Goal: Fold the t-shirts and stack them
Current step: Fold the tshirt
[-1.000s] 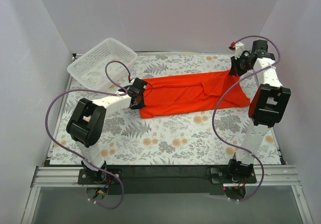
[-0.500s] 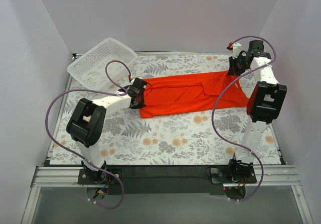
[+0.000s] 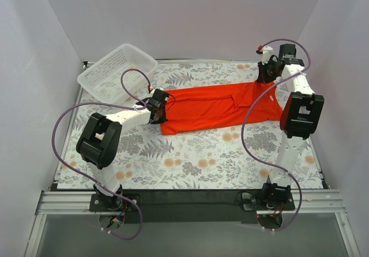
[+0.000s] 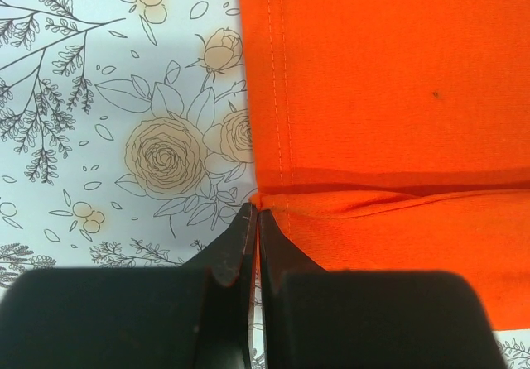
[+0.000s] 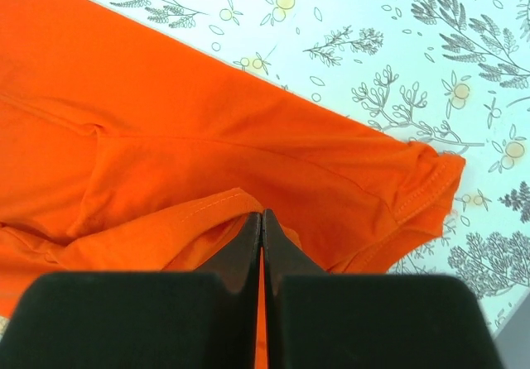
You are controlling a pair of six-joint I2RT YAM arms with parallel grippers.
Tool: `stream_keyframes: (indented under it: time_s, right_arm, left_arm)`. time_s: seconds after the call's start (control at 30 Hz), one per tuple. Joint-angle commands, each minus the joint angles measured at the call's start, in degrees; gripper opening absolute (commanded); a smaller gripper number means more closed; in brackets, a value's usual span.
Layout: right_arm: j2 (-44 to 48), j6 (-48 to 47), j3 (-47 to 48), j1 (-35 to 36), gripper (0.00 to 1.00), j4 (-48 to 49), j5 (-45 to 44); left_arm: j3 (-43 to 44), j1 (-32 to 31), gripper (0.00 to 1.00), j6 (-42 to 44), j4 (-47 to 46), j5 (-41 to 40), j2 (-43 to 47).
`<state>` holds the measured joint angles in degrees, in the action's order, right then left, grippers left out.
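Note:
The orange-red t-shirt [image 3: 213,108] lies stretched left to right across the floral table, partly folded lengthwise. My left gripper [image 3: 158,110] is shut on its left end. In the left wrist view the closed tips [image 4: 254,213] pinch the folded edge of the t-shirt [image 4: 381,96]. My right gripper [image 3: 264,79] is at the back right, shut on the cloth of the right end and holding it up. In the right wrist view the closed tips [image 5: 262,214] grip a hemmed fold of the t-shirt [image 5: 166,121], with a sleeve [image 5: 426,189] lying beyond.
A white lattice basket [image 3: 117,71] sits at the back left corner, just behind the left arm. White walls close in the table on three sides. The floral tablecloth [image 3: 196,159] shows bare in front of the t-shirt.
The right gripper moved back and to the left with the shirt's right end, drawing that corner in and slightly down. The left arm stayed still.

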<state>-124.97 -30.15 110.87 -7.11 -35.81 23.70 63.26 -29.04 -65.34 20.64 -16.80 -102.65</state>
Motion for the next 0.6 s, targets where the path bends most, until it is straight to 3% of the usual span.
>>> stream_keyframes:
  time_s: [0.0,0.47,0.57]
  right_arm:
    - [-1.7,1.2,2.4,1.0,0.01,2.3,-1.1]
    - [-4.1,1.4,4.4,1.8,0.01,2.5,-3.3]
    - [-4.6,2.0,5.0,2.1,0.12,2.9,-4.0]
  left_arm:
    - [1.2,0.3,0.00,0.9,-1.0,-2.1,2.9]
    - [1.8,0.5,0.00,1.2,-1.1,-3.2,2.3]
    - [1.9,0.5,0.00,1.2,-1.1,-3.2,1.8]
